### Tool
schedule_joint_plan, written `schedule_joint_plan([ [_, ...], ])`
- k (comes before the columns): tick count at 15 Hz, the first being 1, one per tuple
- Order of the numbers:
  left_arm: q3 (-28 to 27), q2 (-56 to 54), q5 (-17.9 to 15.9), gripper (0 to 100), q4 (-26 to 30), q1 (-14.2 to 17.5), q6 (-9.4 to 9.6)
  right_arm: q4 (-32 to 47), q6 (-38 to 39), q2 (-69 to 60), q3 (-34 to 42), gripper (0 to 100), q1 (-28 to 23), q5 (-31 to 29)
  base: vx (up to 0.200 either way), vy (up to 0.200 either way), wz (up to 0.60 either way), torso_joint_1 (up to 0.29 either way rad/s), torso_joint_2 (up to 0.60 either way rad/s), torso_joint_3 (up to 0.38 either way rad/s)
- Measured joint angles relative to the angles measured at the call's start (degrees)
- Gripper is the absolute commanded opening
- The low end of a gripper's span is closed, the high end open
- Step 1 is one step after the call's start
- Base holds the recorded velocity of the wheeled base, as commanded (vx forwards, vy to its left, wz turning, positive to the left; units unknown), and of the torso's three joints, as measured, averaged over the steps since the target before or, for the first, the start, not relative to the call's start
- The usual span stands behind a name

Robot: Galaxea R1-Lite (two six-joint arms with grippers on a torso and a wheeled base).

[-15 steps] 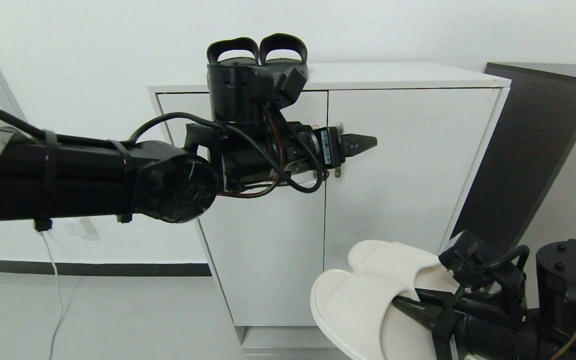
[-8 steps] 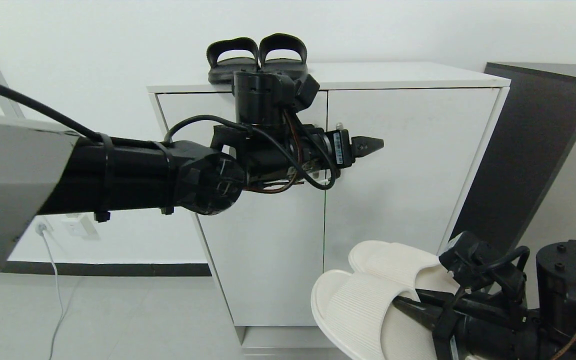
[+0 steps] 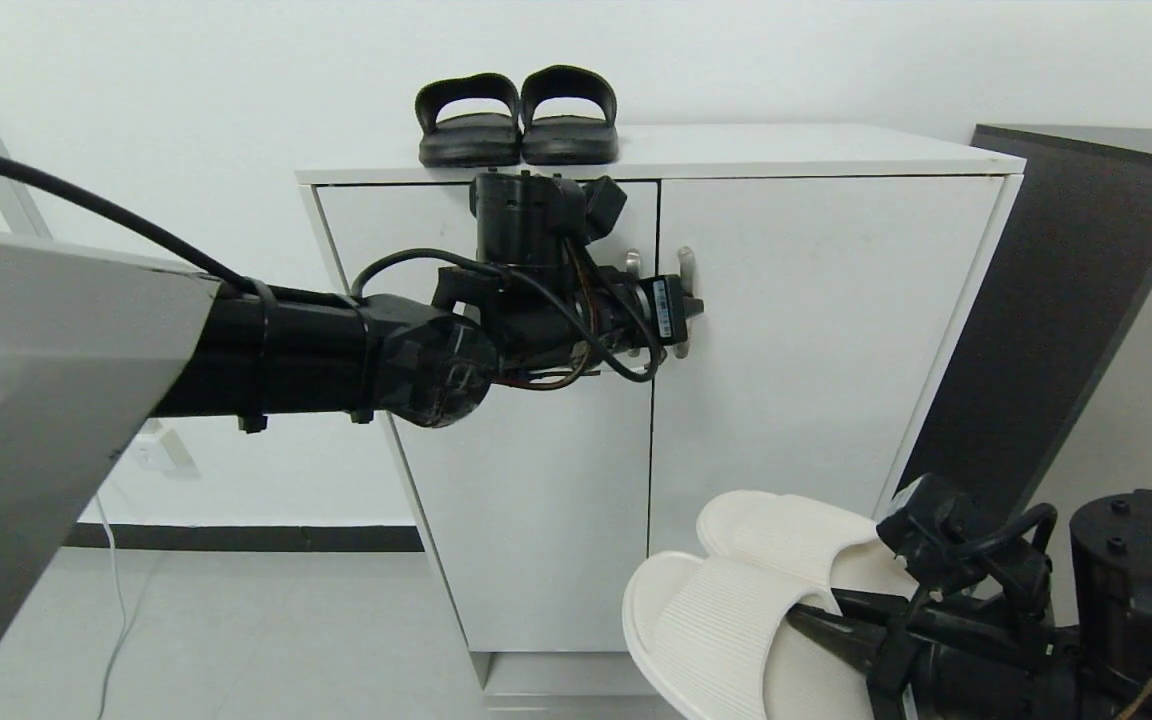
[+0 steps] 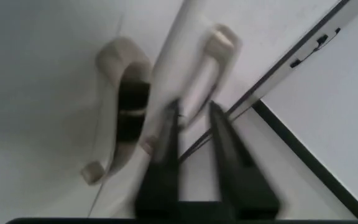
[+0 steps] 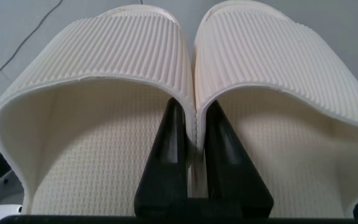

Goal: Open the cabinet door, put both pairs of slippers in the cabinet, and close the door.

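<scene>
We see a white cabinet (image 3: pixel 816 350) with flat, smooth, matt faces. Its two doors (image 3: pixel 536 500) are shut, with only a thin dark seam between them. Beside that seam sit two small bow-shaped handles (image 3: pixel 633 262) with a pale metallic sheen. The left gripper (image 3: pixel 688 305) is right at these handles. In the left wrist view its black, tapered fingers (image 4: pixel 229 155) stand slightly apart. The lower end of one handle bar (image 4: pixel 216 56) lies between their tips, though blur keeps us from telling whether they touch it. On the cabinet top, above the left door, rest the black slippers (image 3: pixel 518 120), side by side and touching. They are smooth, rubbery slides with wide arched straps. Low in front of the right door, the right gripper (image 3: pixel 806 612) carries the white slippers (image 3: pixel 736 610) clear of the floor. This cream pair has rounded toes and thick soft-looking soles. In the right wrist view their straps (image 5: pixel 135 62) are finely ribbed and the footbeds are stamped with a small dimpled pattern. The right gripper (image 5: pixel 194 124) has its fingers closed on the adjoining inner walls of the two straps, one finger inside each slipper. Behind the cabinet is a plain white wall (image 3: pixel 186 100) with a black skirting band, and to the right leans a dark grey panel (image 3: pixel 1066 300).
</scene>
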Motion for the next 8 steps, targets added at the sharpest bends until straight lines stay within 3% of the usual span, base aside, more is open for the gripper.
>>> schedule_joint_plan([
  [8,13.0,-7.7,-0.4,0,-4.4,-1.7,-0.57,0.8,-1.8,-2.5,3.1,0,2.5,4.7,0.000,0.000,0.00,0.000,0.00,0.000],
])
